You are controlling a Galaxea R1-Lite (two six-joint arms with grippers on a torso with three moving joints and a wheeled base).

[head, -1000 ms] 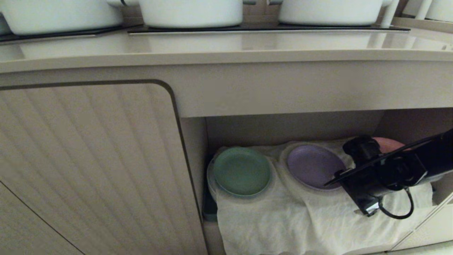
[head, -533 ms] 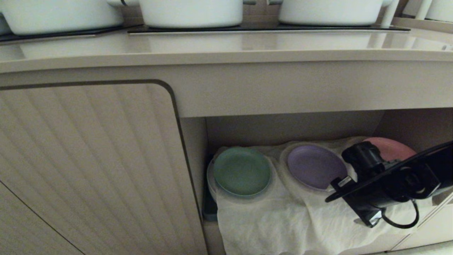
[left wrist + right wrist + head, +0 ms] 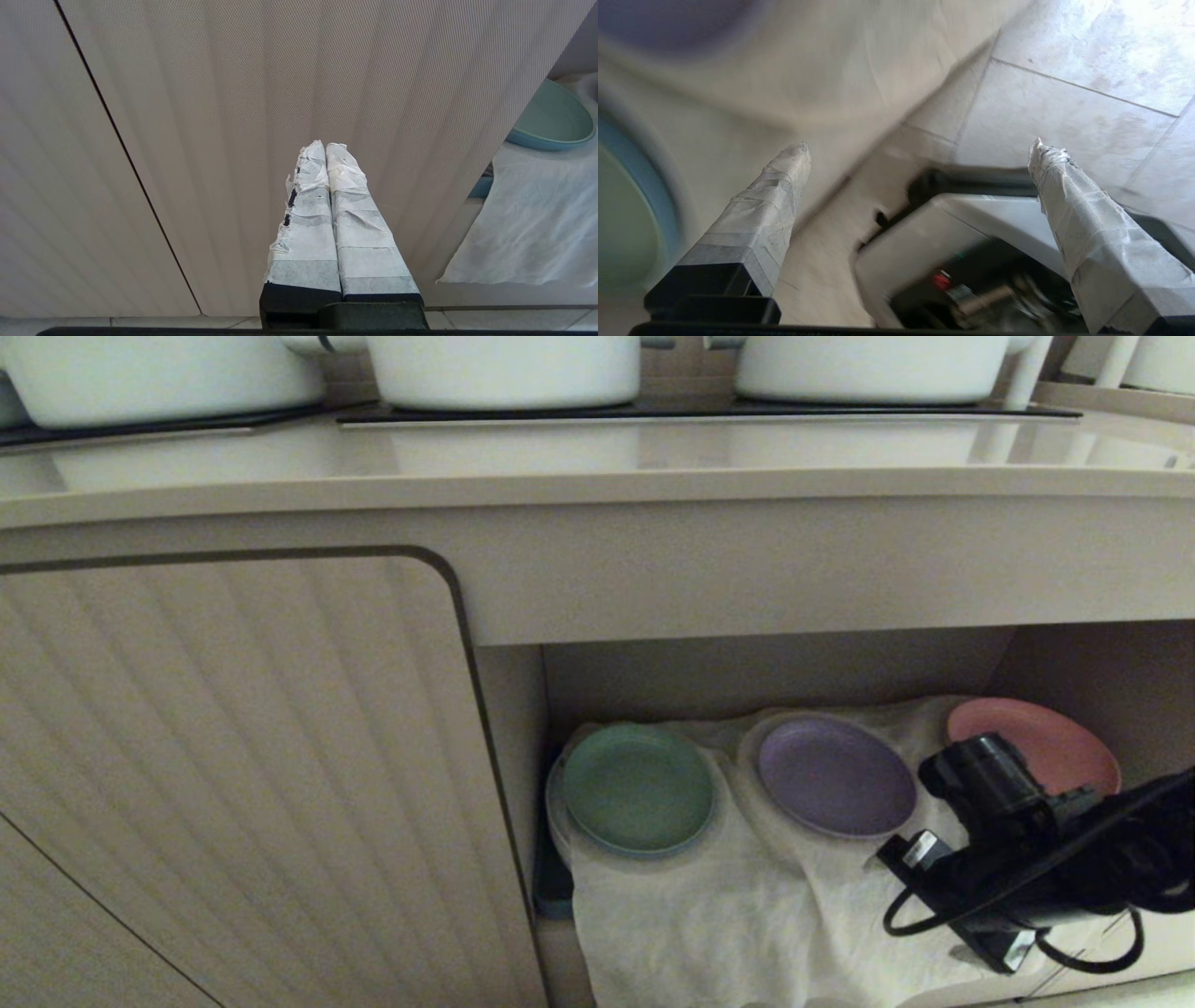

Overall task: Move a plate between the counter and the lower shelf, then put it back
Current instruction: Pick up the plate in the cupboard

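the plate [image 3: 836, 777], round, pale lilac and matte with a low raised rim, is lying flat on the middle hump of the white cloth [image 3: 747, 905] that is draping the lower shelf [image 3: 775, 677], with nothing touching it. the green plate [image 3: 639, 788] is sitting on the hump to its left and the pink plate [image 3: 1041, 739] on the one to its right, partly hidden by the dark arm. the right gripper [image 3: 920, 149] is hanging at the front right of the recess, just beside the lilac plate's near right edge but apart from it; in its wrist view the two taped fingers [image 3: 763, 186] are standing wide apart with nothing between them, pointing down past the cloth's front towards the floor tiles [image 3: 1064, 93] and part of the robot's base [image 3: 971, 256]. judging from this, the plate is resting in the shelf and the arm is standing clear of it, so the step in hand looks like the release and pull-away on the shelf side. if the plate is to go up next, that move is calling for a return to the rim with one finger sliding under the edge without snagging the thin cloth. the counter [image 3: 597, 462] above is carrying white pots [image 3: 504, 369] at the back, leaving its front strip bare. the left gripper [image 3: 325, 151] is staying out of it, fingers pressed together, facing the ribbed cabinet door [image 3: 233, 93].
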